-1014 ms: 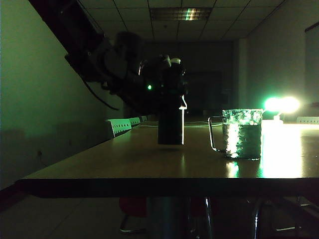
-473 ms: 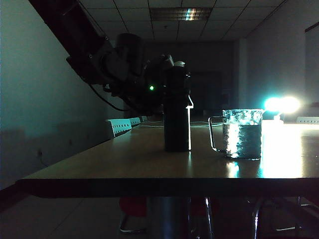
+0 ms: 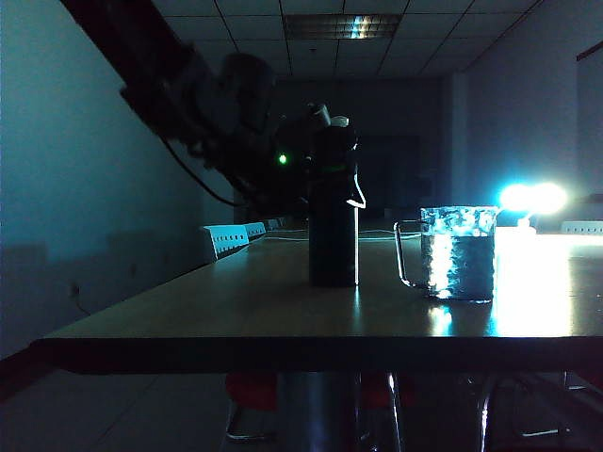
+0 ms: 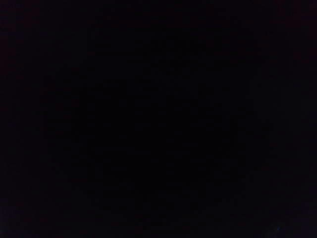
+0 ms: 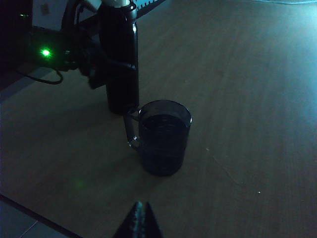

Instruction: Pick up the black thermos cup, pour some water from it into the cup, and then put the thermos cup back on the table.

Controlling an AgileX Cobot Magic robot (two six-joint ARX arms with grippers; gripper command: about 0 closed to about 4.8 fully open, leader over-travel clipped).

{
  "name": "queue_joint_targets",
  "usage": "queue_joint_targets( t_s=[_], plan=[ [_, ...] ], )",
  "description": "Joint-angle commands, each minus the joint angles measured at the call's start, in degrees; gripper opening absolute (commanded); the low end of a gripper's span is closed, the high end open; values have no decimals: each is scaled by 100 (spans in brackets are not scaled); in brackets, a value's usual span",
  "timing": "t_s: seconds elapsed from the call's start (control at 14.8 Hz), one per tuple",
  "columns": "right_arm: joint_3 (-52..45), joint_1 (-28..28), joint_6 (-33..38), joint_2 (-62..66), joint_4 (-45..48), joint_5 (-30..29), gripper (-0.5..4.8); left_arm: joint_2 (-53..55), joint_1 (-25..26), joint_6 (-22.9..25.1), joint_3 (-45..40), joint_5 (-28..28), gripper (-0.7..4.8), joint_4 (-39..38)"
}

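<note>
Now black thermos cup point(image 3: 333, 207) stands upright on table point(image 3: 236, 311), centre of exterior view, base flat; a second ago it hung just above wood in my grip. My left gripper point(image 3: 316, 169) sits at its upper body, jaws spread wide, hold released; left wrist view black. Cup point(image 3: 457, 252) stands to right, apart from thermos cup, dark liquid inside in right wrist view. My right gripper point(image 5: 138, 218) at bottom centre of its view, tips together, closed, empty. Judgement: pour done, put-back done; only retreat left.
</note>
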Motion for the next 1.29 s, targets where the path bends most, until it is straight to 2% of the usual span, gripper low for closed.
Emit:
queue_joint_targets(
  t_s=[0.07, 0.41, 0.47, 0.54, 0.61, 0.81, 0.95, 1.08, 1.29],
  plan=[
    [28, -4, -9, -2, 98, -9, -5, -326, 17, 280, 26, 37, 479, -527],
    [31, -4, -9, -7, 105, -9, -5, -927, 17, 297, 26, -9, 477, -2031],
    [31, -4, -9, -7, 118, -11, -5, -1174, 17, 299, 26, -26, 352, -2450],
    [28, -4, -9, -7, 208, -4, -5, -1440, 17, 306, 26, -24, 133, -2820],
    [31, -7, -7, -11, 337, -4, -5, -1751, 17, 295, 26, -17, 3, -3209],
    [-7, -4, 83, -173, 452, 4, -5, -2804, 13, 247, 26, -2, -7, -4389],
    [-267, -4, 199, -431, 535, 13, -5, -3587, -190, 385, 24, -442, -7, -4903],
    [-704, -4, 221, -800, 562, 219, -5, -4301, -487, 553, -66, -986, -7, -5069],
    [-1453, -7, 229, -1604, 839, 887, -5, -5547, -885, 529, -898, -1615, -7, -4848]
  ],
)
